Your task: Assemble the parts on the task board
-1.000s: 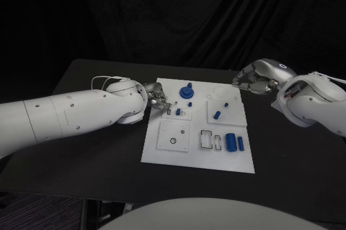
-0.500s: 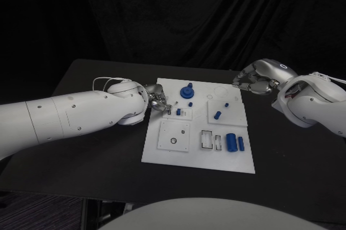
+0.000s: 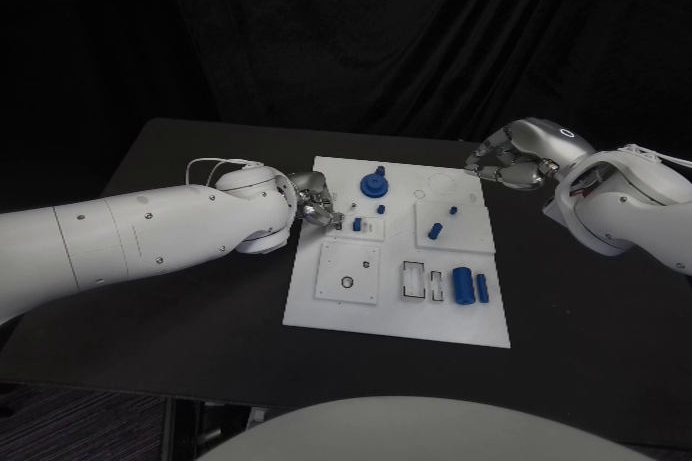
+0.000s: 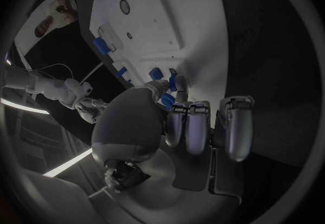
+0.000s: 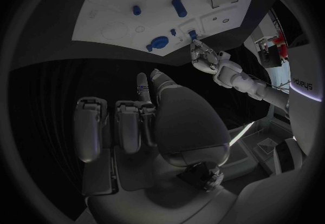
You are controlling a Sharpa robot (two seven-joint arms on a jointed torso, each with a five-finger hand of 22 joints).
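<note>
The white task board (image 3: 335,306) lies in the middle of the black table. On it are a blue gear (image 3: 374,186), a small blue peg (image 3: 356,224), two short blue pegs (image 3: 436,231) and a blue cylinder (image 3: 462,284). My left hand (image 3: 316,207) sits at the board's left edge with its fingers (image 4: 192,126) curled in. One fingertip reaches next to the small peg (image 4: 183,83); whether it touches is unclear. My right hand (image 3: 508,166) hovers off the board's far right corner with its fingers (image 5: 129,121) curled on nothing.
A raised square plate with a ring hole (image 3: 348,272) and slotted recesses (image 3: 414,279) occupy the board's near half. Bare black table (image 3: 188,321) surrounds the board on all sides.
My left hand has crept slightly nearer and rightward along the board's left edge. The right hand and the parts have not moved.
</note>
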